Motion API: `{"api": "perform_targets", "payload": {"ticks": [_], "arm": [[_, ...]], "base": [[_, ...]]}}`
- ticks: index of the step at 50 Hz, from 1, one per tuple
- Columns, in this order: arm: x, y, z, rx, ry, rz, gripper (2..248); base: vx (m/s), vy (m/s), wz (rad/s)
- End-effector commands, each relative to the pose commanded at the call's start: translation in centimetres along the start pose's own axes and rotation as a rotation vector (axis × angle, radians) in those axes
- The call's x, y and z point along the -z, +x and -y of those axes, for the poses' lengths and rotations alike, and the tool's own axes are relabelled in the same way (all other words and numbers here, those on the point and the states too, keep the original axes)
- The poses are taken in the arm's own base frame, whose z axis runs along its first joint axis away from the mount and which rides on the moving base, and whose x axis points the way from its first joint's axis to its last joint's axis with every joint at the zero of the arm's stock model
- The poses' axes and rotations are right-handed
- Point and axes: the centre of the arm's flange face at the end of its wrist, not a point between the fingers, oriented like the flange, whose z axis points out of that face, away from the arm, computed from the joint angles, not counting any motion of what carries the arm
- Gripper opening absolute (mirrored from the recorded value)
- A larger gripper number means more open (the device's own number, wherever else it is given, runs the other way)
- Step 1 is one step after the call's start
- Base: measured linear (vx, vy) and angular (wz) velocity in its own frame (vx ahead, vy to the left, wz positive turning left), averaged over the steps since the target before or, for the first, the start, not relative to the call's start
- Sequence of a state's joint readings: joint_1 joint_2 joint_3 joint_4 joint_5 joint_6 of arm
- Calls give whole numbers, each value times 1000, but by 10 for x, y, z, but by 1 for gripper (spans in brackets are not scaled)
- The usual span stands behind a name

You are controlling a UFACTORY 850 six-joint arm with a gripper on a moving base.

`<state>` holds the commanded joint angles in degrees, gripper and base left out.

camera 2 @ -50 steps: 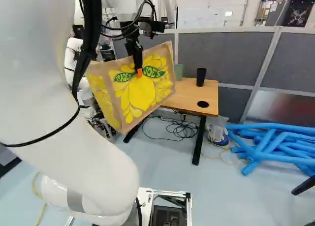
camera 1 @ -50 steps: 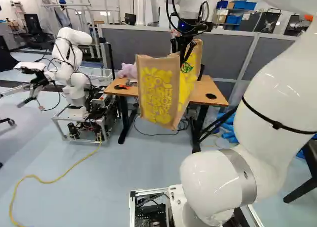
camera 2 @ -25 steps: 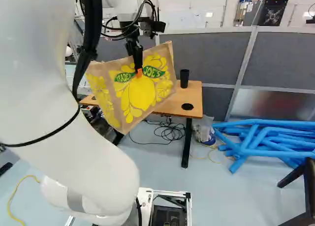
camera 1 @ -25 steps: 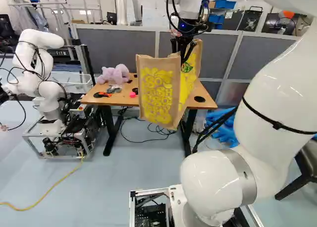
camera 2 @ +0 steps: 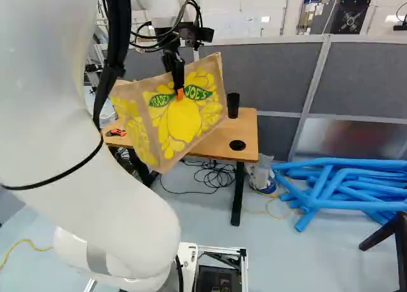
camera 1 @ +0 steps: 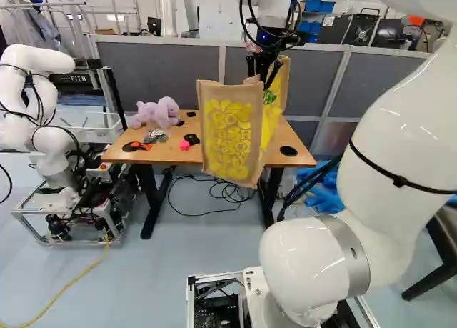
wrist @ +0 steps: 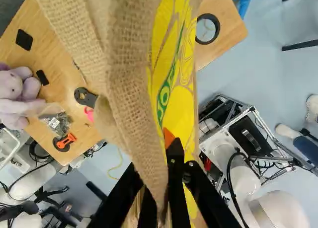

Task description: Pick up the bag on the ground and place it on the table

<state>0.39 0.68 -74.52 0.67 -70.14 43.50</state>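
Observation:
The burlap bag with yellow print (camera 1: 232, 131) hangs from my gripper (camera 2: 180, 91), its lower edge below the table's top. One orange pad presses on the bag's printed side in the right base view. In the wrist view the gripper (wrist: 158, 188) is shut on the bag (wrist: 129, 64), whose cloth is pinched between the fingers and covers much of the scene. Behind the bag in the left base view stands the wooden table (camera 1: 175, 151). From above, in the wrist view, the bag lies across the view of the tabletop (wrist: 74, 89).
On the table are a purple plush toy (camera 1: 156, 112), an orange-and-black tool (camera 1: 136, 146), a pink item (camera 1: 185, 145) and a black cup (camera 2: 233, 105). Another robot (camera 1: 50, 128) stands left of the table. Blue tubes (camera 2: 343, 184) lie on the floor to the right; cables lie under the table.
The base has turned and moved nearer the table, so the scene has shifted in both base views. The arm keeps its pose, and the bag stays held in the gripper.

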Motion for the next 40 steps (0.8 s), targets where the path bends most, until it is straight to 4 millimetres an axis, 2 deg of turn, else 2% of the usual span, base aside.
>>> {"api": "perform_targets", "payload": {"ticks": [40], "arm": [[0, 0, 0, 0, 0, 0, 22]], "base": [[98, 1, -3]]}}
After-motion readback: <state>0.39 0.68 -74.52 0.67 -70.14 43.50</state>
